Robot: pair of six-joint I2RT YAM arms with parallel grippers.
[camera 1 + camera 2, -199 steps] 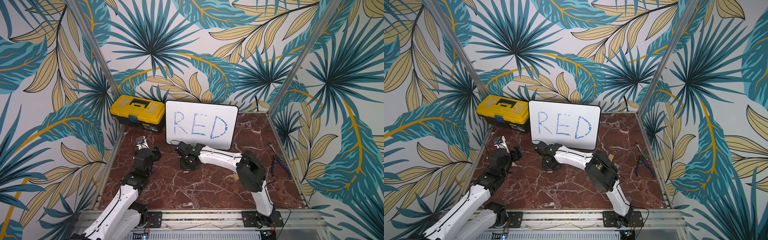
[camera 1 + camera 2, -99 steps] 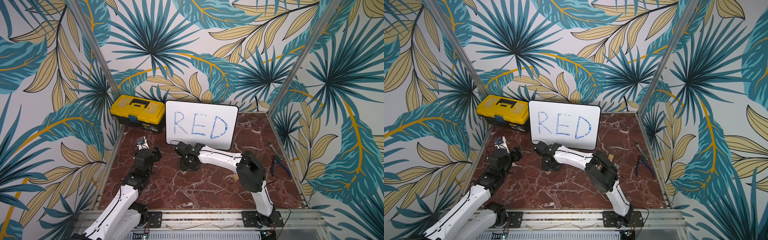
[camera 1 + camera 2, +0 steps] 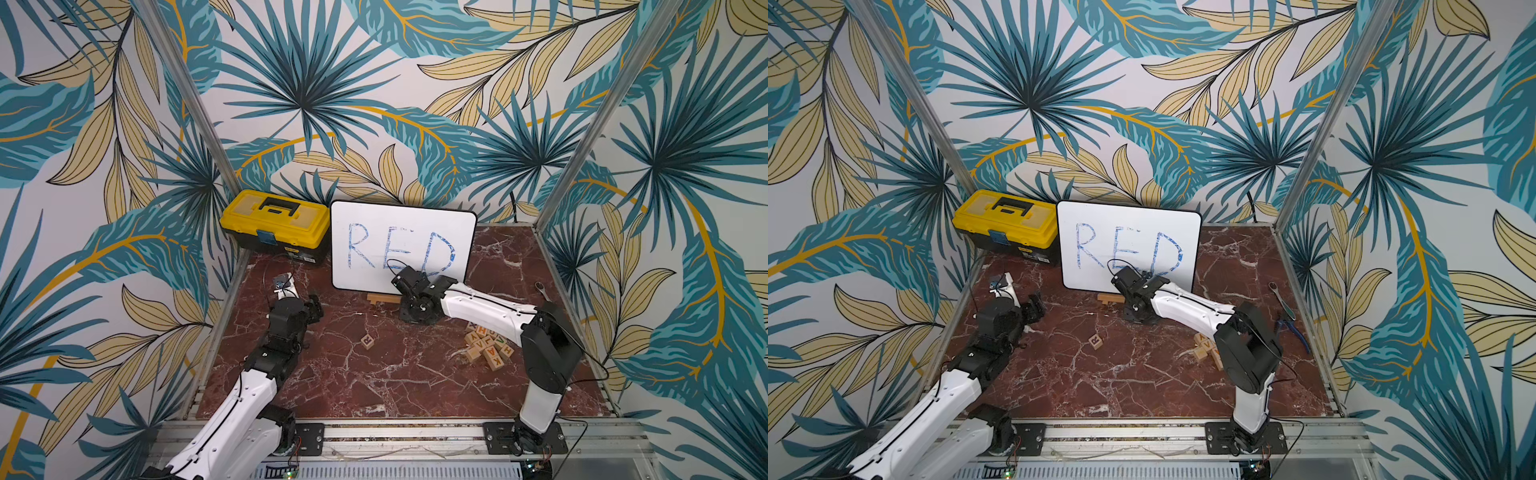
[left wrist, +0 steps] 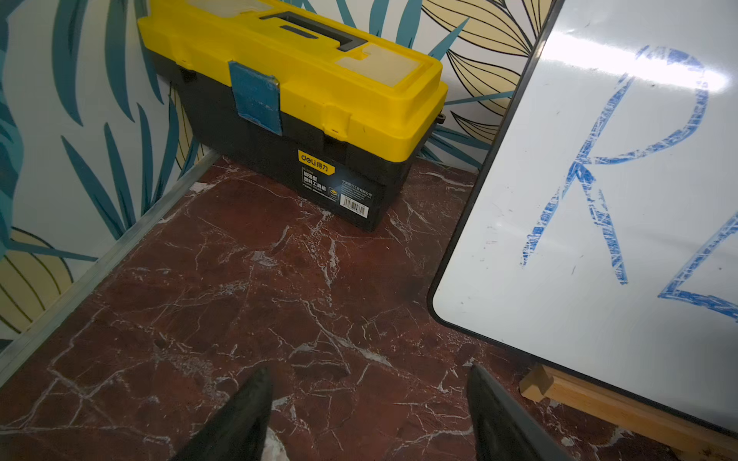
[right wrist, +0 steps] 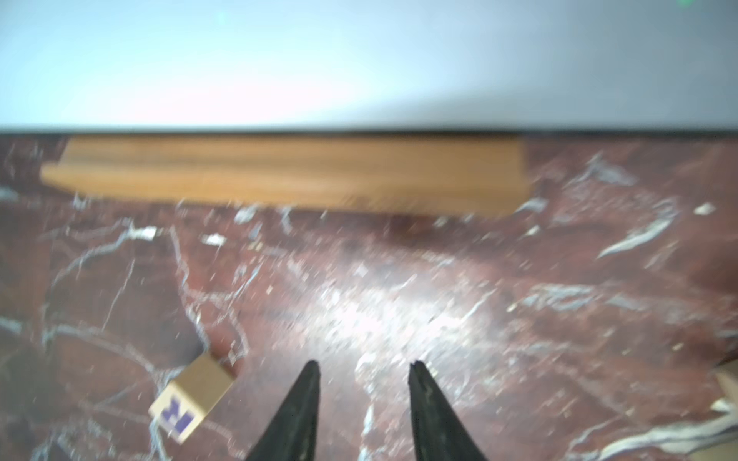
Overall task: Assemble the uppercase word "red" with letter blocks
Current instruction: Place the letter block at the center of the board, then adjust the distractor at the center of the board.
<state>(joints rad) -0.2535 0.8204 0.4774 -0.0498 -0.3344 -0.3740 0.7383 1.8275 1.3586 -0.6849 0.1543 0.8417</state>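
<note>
Small pale wooden cube w/ dark R (image 3: 367, 340) sits alone mid red-marble table (image 3: 374, 386), well apart from heap of like cubes (image 3: 488, 347). Right gripper (image 5: 363, 365) near it, jaws parted, empty. Left gripper (image 4: 369, 371) parted, empty, near yellow plastic toolbox (image 4: 319, 99).

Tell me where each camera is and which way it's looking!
Both top views: high at the front, looking down toward the back wall at the table; left arm and right arm show.
Left wrist: on the left arm, facing the yellow toolbox and whiteboard; the open left gripper shows.
Right wrist: low over the table, facing the whiteboard's wooden stand; the open right gripper shows, R block beside it.
Shared: both wrist views see the whiteboard.
</note>
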